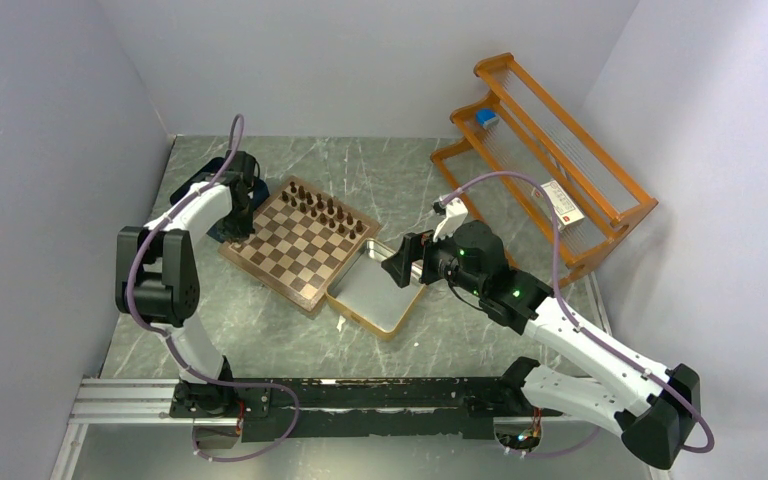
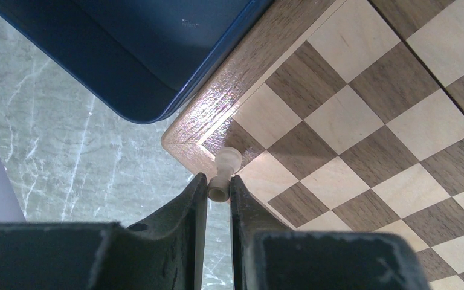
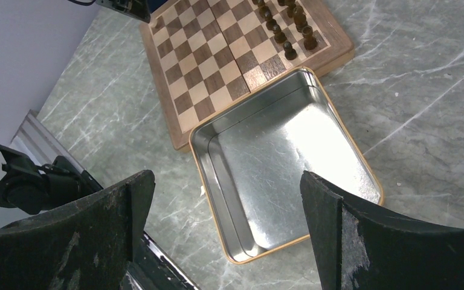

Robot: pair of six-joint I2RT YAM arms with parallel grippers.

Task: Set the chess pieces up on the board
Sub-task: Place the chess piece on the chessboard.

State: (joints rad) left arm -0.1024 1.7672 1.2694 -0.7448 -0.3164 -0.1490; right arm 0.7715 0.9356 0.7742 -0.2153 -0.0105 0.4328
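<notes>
Left gripper (image 2: 219, 187) — pinched on one pale chess piece (image 2: 224, 171) at a corner of the board (image 2: 232, 69); right gripper (image 3: 226, 178) — jaws spread wide, empty, above the silver tin (image 3: 290, 151)

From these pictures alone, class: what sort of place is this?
Probably a robotics lab test cell, not a home: two white robot arms bolted to a metal rail, plain grey walls boxing in the marble-patterned table, and a square wooden chessboard.

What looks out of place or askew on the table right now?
Nothing spilled or damaged. The chessboard lies diagonal to the table edge, with the empty silver tin against its side. The pale chess piece pinched in the left arm's jaws is at the board's corner, over the dark corner square.
</notes>
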